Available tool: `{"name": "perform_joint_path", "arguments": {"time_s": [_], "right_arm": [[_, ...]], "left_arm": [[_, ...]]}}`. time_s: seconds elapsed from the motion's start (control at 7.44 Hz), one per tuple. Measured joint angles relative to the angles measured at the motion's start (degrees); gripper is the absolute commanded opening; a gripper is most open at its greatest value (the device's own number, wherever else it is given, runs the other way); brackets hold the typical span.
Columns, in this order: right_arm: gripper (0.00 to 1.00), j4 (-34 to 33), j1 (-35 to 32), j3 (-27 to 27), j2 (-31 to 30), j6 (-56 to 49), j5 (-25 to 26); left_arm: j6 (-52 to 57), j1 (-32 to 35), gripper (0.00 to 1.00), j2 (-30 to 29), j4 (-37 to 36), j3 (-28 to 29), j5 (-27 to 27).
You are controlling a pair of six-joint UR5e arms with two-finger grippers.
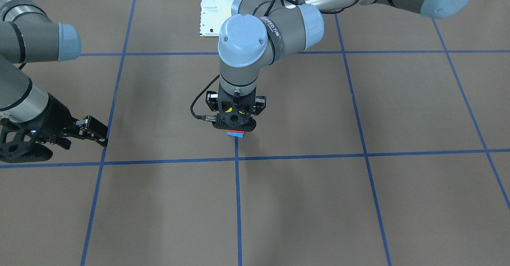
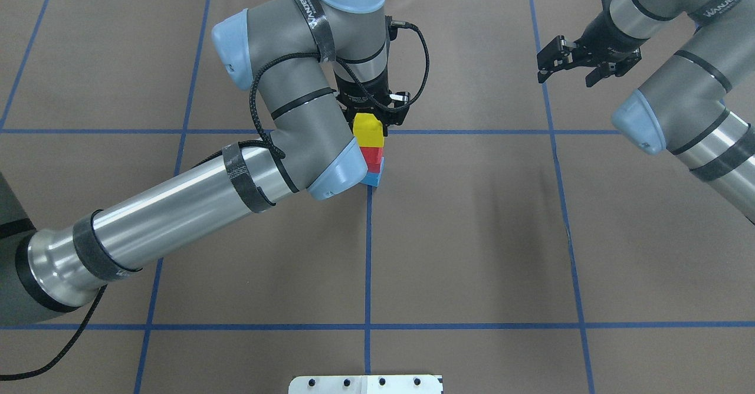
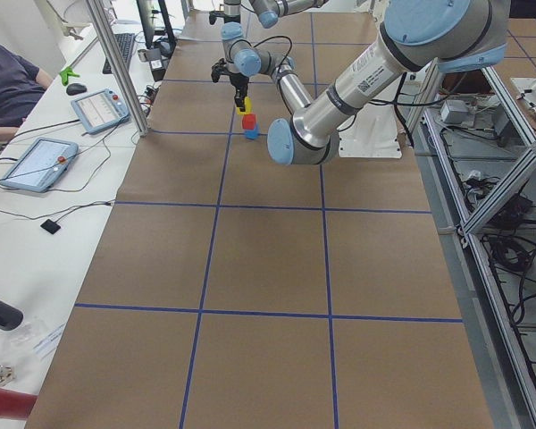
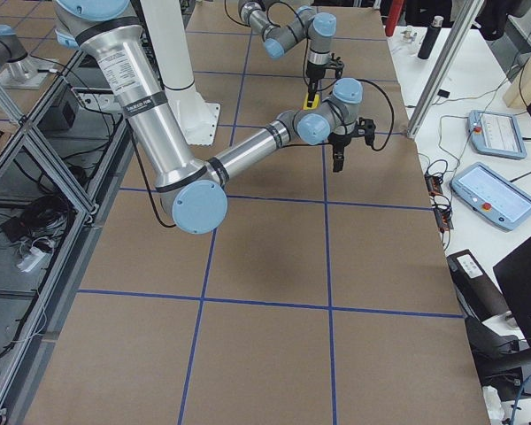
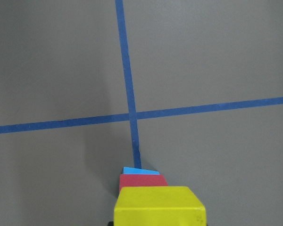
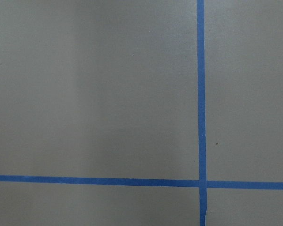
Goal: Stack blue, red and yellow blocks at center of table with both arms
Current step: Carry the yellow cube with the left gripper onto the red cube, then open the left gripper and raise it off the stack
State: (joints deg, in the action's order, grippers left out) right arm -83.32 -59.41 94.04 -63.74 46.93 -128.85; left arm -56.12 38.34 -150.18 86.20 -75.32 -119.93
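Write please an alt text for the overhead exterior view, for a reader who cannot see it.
The left gripper stands over a stack at the table's centre: yellow block on red block on blue block. The right gripper, open and empty, hovers far right above the brown table.

A robotics lab: taped-grid table [image 3: 268, 268]; teach pendants [image 3: 37, 163]; aluminium framing [image 3: 505, 179].

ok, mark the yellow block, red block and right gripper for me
yellow block [image 2: 367, 130], overhead exterior, top face.
red block [image 2: 373, 156], overhead exterior, visible side.
right gripper [image 2: 571, 76], overhead exterior, between fingertips.
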Motion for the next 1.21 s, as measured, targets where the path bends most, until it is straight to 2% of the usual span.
{"name": "perform_joint_path", "arguments": {"time_s": [0.13, 0.27, 0.4, 0.94, 1.21], "right_arm": [[0.99, 0.0, 0.0, 0.0, 0.0, 0.0, 0.0], [0.99, 0.0, 0.0, 0.0, 0.0, 0.0, 0.0], [0.99, 0.0, 0.0, 0.0, -0.1, 0.0, 0.0], [0.99, -0.3, -0.5, -0.1, 0.1, -0.4, -0.1], [0.99, 0.0, -0.8, 0.5, -0.2, -0.4, 0.5]], "left_arm": [[0.0, -0.5, 0.00, 0.5, 0.4, 0.0, 0.6], [-0.1, -0.7, 0.43, 0.8, 0.6, -0.1, 0.8], [-0.2, -0.8, 0.99, 0.9, 0.6, -0.2, 0.9], [-1.2, -0.8, 1.00, 2.0, 0.5, -2.6, 1.2], [-0.6, 0.7, 1.00, 6.5, 0.2, -9.8, 1.6]]}}
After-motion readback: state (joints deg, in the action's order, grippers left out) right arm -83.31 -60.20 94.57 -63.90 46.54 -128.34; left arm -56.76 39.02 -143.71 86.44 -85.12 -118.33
